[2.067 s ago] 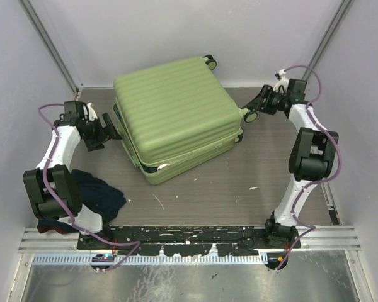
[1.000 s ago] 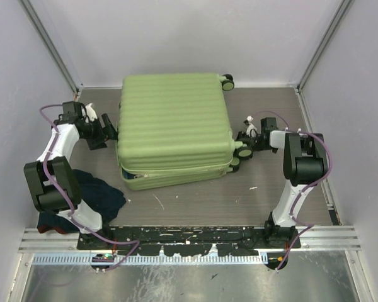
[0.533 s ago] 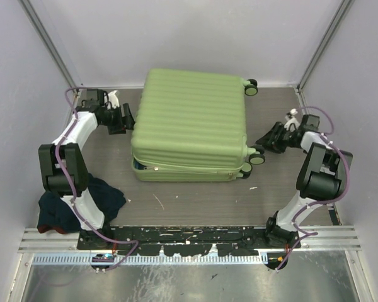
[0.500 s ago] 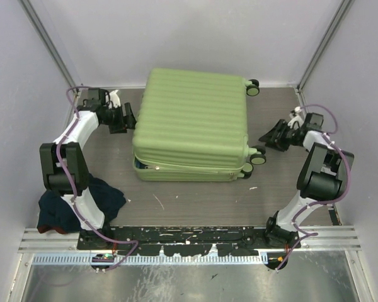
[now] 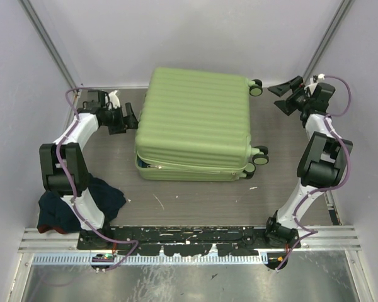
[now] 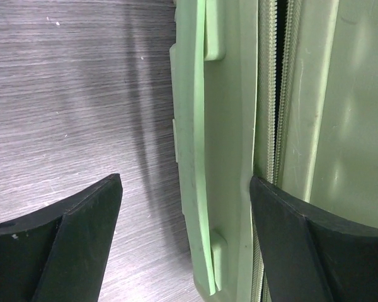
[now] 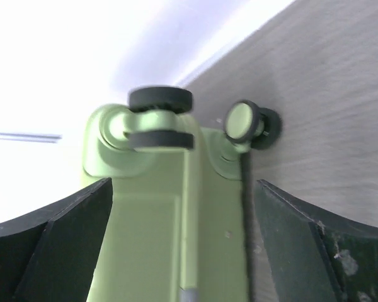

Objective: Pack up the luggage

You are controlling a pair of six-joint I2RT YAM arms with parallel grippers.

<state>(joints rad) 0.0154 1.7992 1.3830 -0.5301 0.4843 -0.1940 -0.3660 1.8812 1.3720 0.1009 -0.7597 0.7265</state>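
The luggage (image 5: pixel 195 123), a light-green hard-shell suitcase, lies flat on its broad side with the ribbed shell facing up, between my two grippers and on the grey wood-grain table (image 5: pixel 195 201). Its green handle (image 6: pixel 198 157) faces the left gripper (image 5: pixel 131 117), and its small black wheels (image 5: pixel 256 87) face the right gripper (image 5: pixel 282 97). In the left wrist view the left gripper's jaws stand apart. The handle runs up the gap between the two black fingers (image 6: pixel 82 239), and I see no finger pressing on it. Just past the handle, toward the right-hand finger, the zipper (image 6: pixel 271 94) runs along the seam, where a narrow dark slit shows between the two shell halves. In the overhead view a little blue shows in that seam at the luggage's near left corner. The right gripper hangs at the far right corner of the table, clear of the luggage, with its jaws spread wide and nothing between them. Its wrist view looks along the luggage's wheel end: a twin caster (image 7: pixel 160 119) sits straight ahead between the fingers, and a second wheel (image 7: pixel 242 119) sits beside it on the table. A dark blue garment (image 5: pixel 104 196) lies crumpled well behind the left gripper, by that arm's base.
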